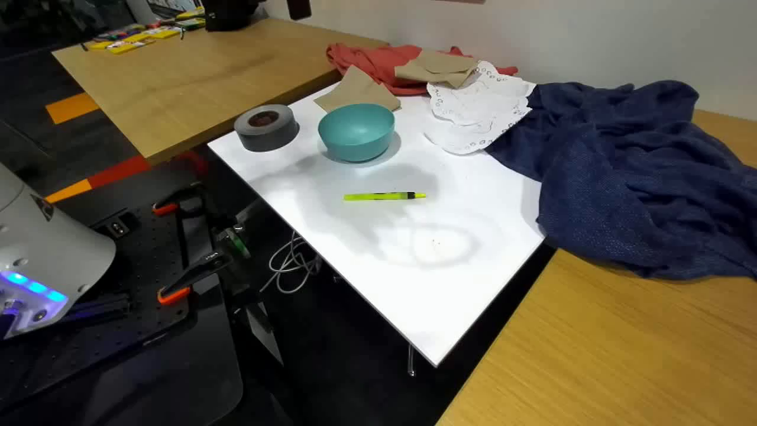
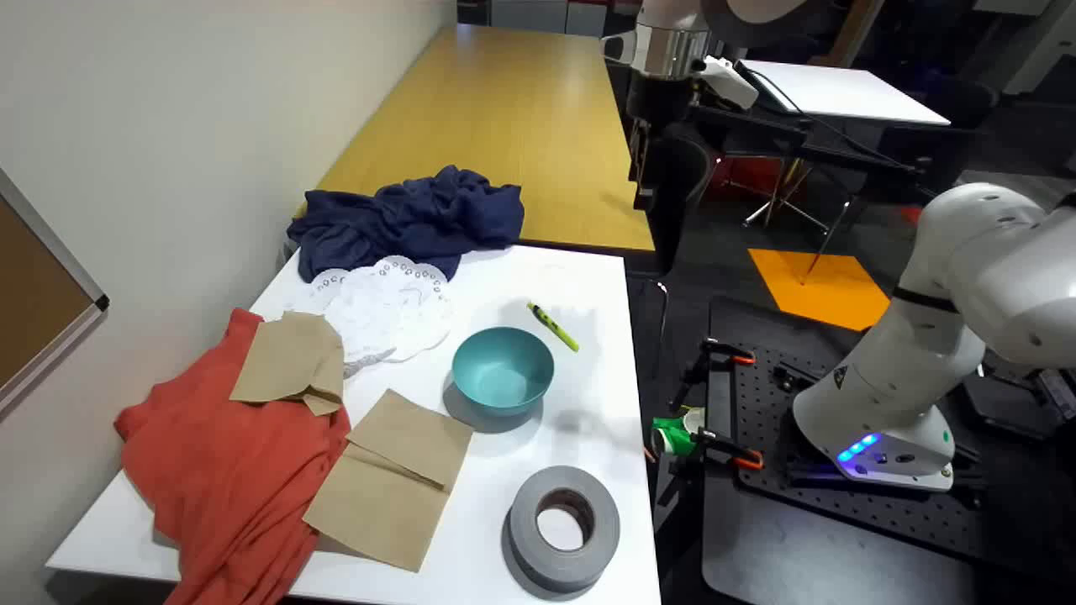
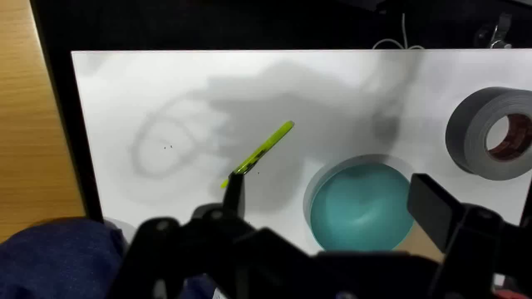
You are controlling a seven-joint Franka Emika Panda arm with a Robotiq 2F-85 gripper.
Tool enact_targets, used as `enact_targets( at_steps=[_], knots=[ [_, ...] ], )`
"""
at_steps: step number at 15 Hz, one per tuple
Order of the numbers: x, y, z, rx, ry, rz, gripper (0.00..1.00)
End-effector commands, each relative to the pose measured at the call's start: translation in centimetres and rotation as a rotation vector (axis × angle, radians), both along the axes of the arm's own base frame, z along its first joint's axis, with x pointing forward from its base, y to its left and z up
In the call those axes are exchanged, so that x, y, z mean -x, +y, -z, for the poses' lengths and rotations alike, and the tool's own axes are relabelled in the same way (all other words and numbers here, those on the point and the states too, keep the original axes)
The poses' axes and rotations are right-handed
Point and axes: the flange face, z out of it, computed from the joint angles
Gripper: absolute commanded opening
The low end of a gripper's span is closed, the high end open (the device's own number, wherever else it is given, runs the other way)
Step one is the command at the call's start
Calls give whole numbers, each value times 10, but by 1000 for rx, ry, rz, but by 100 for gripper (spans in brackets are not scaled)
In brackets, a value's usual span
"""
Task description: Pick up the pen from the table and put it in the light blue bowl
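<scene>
Lying amid open room, pen [image 1: 381, 196] inside table [image 1: 426, 296] edges

"Any words you can read?"
"None; the pen [image 3: 261, 150] bears dark marks, too small to make out"
"And the roll of tape [image 3: 476, 137]?"
"Marks on its core [image 3: 515, 139], illegible, same as the label [image 1: 42, 208] on the robot arm [image 1: 59, 248]"

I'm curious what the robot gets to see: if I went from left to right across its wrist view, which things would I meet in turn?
Tan wooden tabletop → yellow-green pen → light blue bowl → grey roll of tape.
</scene>
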Motion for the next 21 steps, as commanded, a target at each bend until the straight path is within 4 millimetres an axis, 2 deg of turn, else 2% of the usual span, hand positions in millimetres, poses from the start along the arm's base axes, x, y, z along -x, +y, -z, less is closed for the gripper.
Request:
enact_targets(
  at_steps=[1,6,9,13,21],
  knots=[
    [0,0,0,0,0,0,100],
    [0,0,0,0,0,0,100],
    [-12,-6,12,7,-4,72,100],
    [-30,-15,47,21,-13,201,100],
    [-61,-15,134,-18,-52,415,100]
  ],
)
